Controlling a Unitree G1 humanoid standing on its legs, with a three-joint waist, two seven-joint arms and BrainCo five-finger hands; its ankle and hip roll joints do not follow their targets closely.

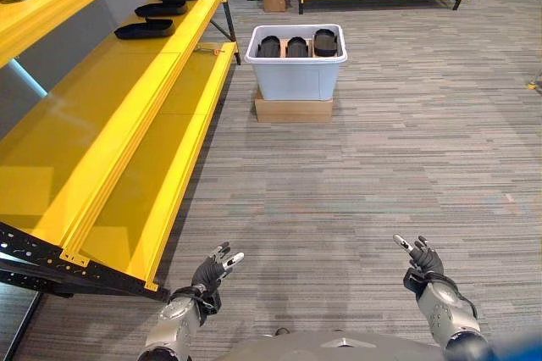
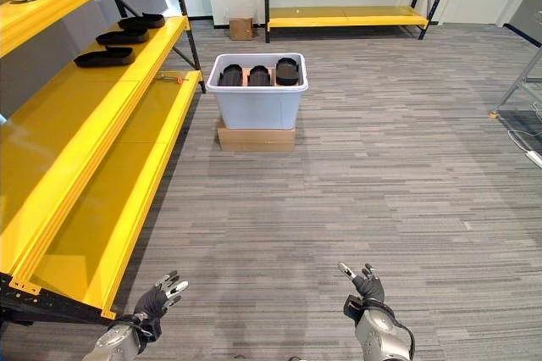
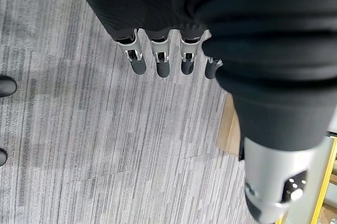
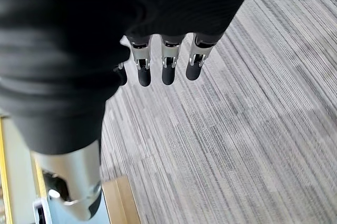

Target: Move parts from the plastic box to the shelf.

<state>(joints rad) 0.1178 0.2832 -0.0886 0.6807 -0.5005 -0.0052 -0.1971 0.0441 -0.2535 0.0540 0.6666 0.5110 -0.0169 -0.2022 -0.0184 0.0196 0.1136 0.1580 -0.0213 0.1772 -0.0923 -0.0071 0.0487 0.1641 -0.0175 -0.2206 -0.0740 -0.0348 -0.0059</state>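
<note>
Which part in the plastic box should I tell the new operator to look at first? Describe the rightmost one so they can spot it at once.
Find the white plastic box on a flat cardboard carton on the carpet, beside the yellow shelf. Three black parts stand in a row inside it. The rightmost part sits higher and looks wider than the other two.

A white plastic box [image 1: 295, 73] holding three black parts [image 1: 297, 46] sits on a cardboard box [image 1: 293, 109] beside the yellow shelf [image 1: 110, 132]. Both hands, left hand [image 1: 212, 273] and right hand [image 1: 421, 259], hover empty, fingers relaxed.
</note>
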